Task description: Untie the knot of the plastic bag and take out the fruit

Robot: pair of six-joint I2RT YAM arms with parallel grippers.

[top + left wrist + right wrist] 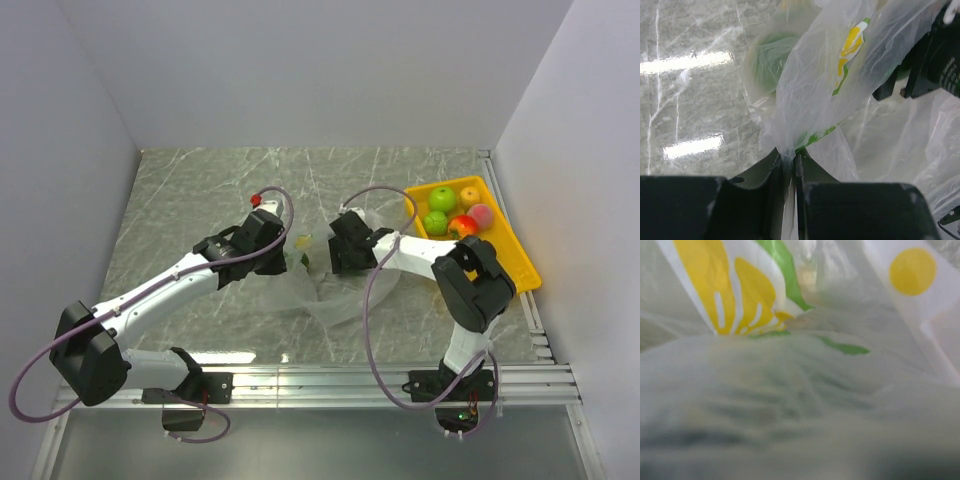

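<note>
Pinching the plastic bag (810, 100) stretched sideways, left fingers (765, 172) are closed; right fingers (889, 86) unclear.

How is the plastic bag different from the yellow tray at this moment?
The bag is clear, crumpled film; the tray is stiff and yellow. The bag lies in the middle; the tray sits at the far right. The left gripper pinches the bag; no gripper is at the tray. Both hold fruit.
</note>
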